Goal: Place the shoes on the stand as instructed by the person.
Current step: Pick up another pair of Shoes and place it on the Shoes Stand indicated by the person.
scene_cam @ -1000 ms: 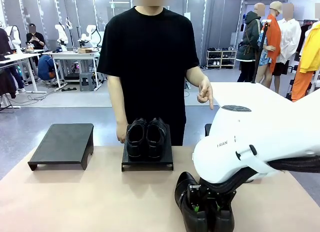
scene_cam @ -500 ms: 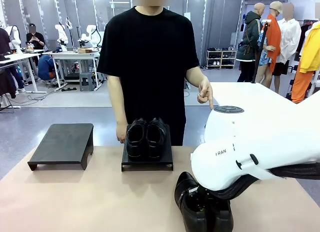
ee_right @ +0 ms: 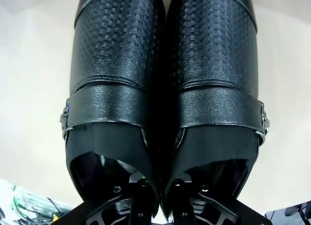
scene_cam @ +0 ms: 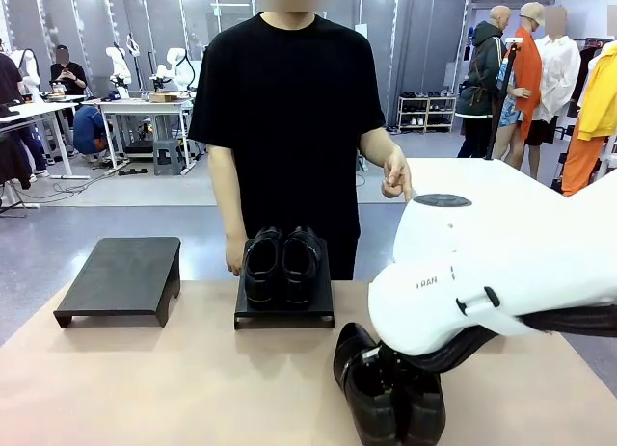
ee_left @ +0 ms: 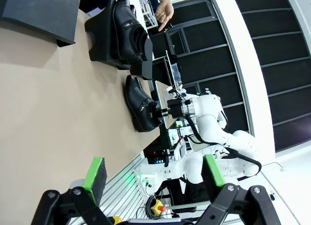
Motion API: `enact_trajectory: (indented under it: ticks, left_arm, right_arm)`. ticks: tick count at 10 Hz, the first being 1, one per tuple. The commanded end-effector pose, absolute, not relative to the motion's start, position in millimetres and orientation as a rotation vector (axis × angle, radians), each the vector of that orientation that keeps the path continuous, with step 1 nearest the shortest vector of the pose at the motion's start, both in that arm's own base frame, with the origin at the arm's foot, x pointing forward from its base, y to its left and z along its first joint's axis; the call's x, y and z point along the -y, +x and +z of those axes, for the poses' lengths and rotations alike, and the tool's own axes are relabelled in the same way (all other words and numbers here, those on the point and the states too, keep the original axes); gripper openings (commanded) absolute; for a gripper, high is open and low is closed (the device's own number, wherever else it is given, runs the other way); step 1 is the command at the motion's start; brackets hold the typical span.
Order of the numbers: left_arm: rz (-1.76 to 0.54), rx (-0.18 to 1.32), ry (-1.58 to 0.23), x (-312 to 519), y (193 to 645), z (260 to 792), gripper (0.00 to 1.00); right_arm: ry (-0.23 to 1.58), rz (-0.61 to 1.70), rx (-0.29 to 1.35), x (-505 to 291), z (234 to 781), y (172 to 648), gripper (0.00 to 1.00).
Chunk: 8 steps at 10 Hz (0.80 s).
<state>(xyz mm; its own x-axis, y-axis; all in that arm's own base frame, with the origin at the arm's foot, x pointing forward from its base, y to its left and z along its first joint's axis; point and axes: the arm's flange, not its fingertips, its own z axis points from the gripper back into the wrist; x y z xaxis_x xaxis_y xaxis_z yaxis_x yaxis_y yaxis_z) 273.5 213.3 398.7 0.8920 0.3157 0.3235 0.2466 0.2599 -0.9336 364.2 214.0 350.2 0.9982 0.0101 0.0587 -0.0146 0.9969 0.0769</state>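
Observation:
A slim pair of glossy black shoes (scene_cam: 384, 396) is at the table's near right, under my right arm (scene_cam: 501, 273). In the right wrist view my right gripper (ee_right: 158, 198) has a finger down in each shoe and is shut on the inner walls of the slim pair (ee_right: 165, 89). The chunkier round-toed pair (scene_cam: 282, 262) stands on the middle black stand (scene_cam: 284, 316). Behind that stand, the person in the black T-shirt (scene_cam: 289, 109) points a finger (scene_cam: 395, 181) downward toward the right. My left gripper (ee_left: 153, 172) is open and holds nothing, high above the table.
An empty black stand (scene_cam: 120, 277) sits at the far left of the tan table (scene_cam: 164, 388). The person's other hand (scene_cam: 234, 260) hangs beside the middle stand. My bulky right arm hides the table's right side.
My right arm has shifted, and the slim pair in its gripper has moved slightly left and away from the camera. The person's pointing hand stays raised.

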Motion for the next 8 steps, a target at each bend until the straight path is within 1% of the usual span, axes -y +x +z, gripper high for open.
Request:
enact_trajectory:
  ticks: [1,4,7,8]
  left_arm:
    - [0.028,0.502,-1.329,-215.3,271.4,401.3,1.0]
    - [0.028,0.502,-1.329,-215.3,271.4,401.3,1.0]
    - [0.028,0.502,-1.329,-215.3,271.4,401.3,1.0]
    - [0.028,0.502,-1.329,-215.3,271.4,401.3,1.0]
  right_arm:
    - [0.119,-0.025,0.128,-201.4,397.1,361.9,0.0]
    - [0.152,-0.031,0.234,-154.6,457.4,378.5,0.0]
    - [0.188,-0.029,0.302,-99.6,499.5,407.6,0.0]
    - [0.173,-0.03,0.333,-82.2,509.4,420.7,0.0]
